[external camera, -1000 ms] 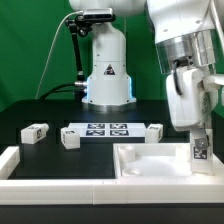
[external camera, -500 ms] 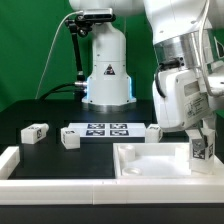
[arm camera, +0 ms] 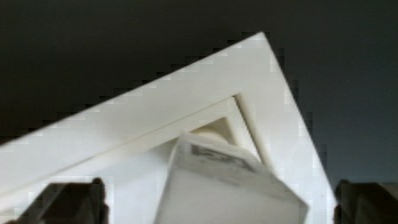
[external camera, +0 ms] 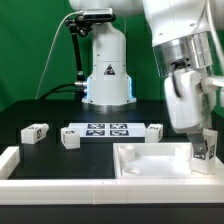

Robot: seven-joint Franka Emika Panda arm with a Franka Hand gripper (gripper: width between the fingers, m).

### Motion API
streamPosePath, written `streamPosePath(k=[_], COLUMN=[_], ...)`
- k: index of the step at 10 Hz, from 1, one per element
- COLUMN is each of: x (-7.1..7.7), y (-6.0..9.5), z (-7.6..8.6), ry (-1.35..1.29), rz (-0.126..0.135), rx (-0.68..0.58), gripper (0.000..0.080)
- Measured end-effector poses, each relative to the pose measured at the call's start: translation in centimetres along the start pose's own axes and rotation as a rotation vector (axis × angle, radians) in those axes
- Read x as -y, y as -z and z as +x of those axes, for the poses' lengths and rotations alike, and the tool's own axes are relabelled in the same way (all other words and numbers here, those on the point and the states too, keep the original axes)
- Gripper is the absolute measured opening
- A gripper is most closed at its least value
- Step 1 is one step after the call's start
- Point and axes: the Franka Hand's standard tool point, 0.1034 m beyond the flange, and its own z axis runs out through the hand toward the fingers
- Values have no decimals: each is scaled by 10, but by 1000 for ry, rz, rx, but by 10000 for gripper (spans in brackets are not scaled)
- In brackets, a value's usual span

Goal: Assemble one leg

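Note:
One leg, a small white block with a marker tag, stands upright at the corner of the large white square piece on the exterior view's right. My gripper hangs right over it. In the wrist view the leg sits between the two dark fingers, with white showing on both sides of it, so the jaws stand open around the leg without touching it. Three more legs lie on the black table: two at the exterior view's left and one near the middle.
The marker board lies flat between the loose legs. A white rim borders the table at the exterior view's left and front. The robot base stands behind the board.
The gripper has opened wider around the leg. The leg stays upright at the same corner. The loose legs have not moved.

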Motion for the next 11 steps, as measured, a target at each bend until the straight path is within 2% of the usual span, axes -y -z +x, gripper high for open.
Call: streamPosePath(k=[6,11], x=[-4,-2], y=[2,4], z=[-14,-16], ry=[724,1172], rz=[-126,-150], rx=[-44,-34], gripper=[648,648])
